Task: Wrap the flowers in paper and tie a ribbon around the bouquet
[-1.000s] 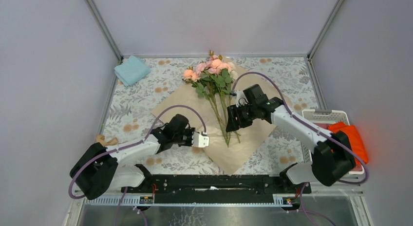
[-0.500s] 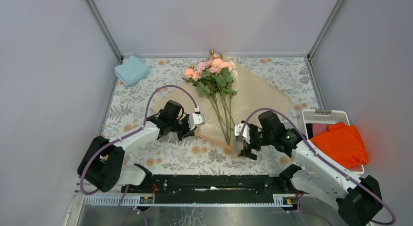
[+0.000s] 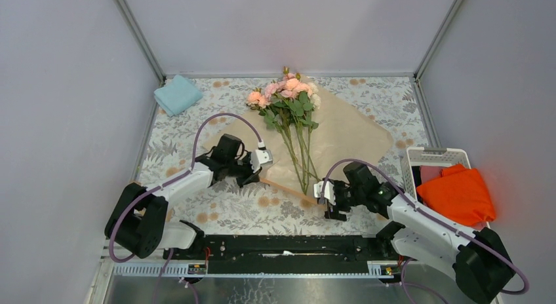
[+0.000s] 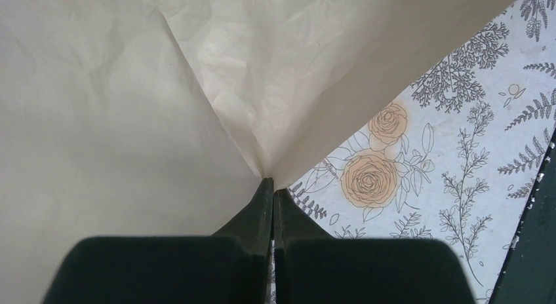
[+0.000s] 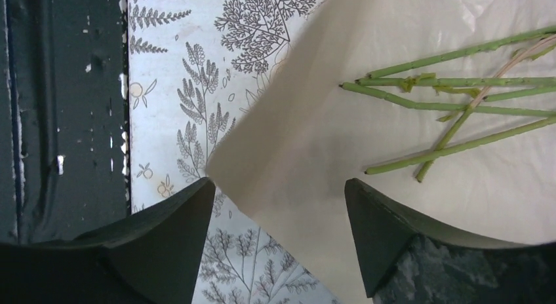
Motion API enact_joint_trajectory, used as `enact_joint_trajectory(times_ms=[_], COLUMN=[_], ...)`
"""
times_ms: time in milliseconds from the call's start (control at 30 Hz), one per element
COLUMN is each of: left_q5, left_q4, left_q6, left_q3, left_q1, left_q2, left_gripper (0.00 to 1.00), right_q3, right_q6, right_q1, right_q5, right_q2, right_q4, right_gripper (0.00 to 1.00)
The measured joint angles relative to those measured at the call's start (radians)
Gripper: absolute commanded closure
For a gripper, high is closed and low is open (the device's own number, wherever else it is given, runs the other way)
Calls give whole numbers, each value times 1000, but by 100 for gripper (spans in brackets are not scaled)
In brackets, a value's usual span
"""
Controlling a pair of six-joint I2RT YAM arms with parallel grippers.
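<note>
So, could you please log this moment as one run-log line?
left fingers: shut on paper edge | right fingers: open, astride paper's near corner | flowers: lying on paper

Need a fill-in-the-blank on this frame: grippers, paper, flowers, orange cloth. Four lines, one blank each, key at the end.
1. The left gripper is ____ on the peach-orange crinkly wrapping paper.
2. The right gripper is ____, at the paper's near corner.
3. The pink and cream artificial roses lie on the paper, blooms at its ____ end.
4. The bright orange cloth sits in the white plastic ____.
Missing words: shut; open; far; basket.
</note>
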Motion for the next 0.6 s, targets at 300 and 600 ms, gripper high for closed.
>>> enact_joint_trajectory(times_ms=[300, 600], left_q5=[0, 145], left_q4=[-11, -351], left_q6=[24, 193], left_q3=[-3, 254], left_q1=[8, -22], left_q2=[0, -1], left_gripper=[21, 1], right_q3=[10, 332], right_q6=[100, 14], right_q1=[3, 3], right_q5=[-11, -110], right_q2=[84, 258], right_q4=[131, -14], right_gripper=[100, 100])
